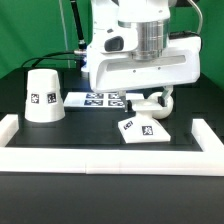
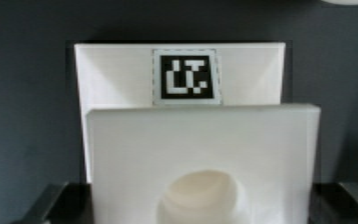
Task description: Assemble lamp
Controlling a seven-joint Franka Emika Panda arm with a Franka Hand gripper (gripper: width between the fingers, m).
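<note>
Gripper (image 1: 153, 103): it hangs low over the table (image 1: 75, 135), its fingers on either side of the base block's top in the exterior view. In the wrist view you see its fingers (image 2: 59, 206) only as dark slivers at the picture's edge, one on each side of the block. They are pressing on it.

Base block: it fills the wrist view, with its tag (image 2: 186, 76) on the far face. A rounded pale shape (image 2: 208, 196) sits on the near face; you cannot say whether it is a hole or the bulb's ball. In the exterior view the block sits on the dark table turned at an angle, tag facing the camera.

Marker board (image 1: 105, 99): flat on the table, just toward the exterior view's left of the gripper.

Shade (image 1: 42, 97): standing wide end down, well apart from the block, at the exterior view's left, two tags on its side.

Border rails (image 1: 110, 157): white, running along the near edge and up both sides of the table.
</note>
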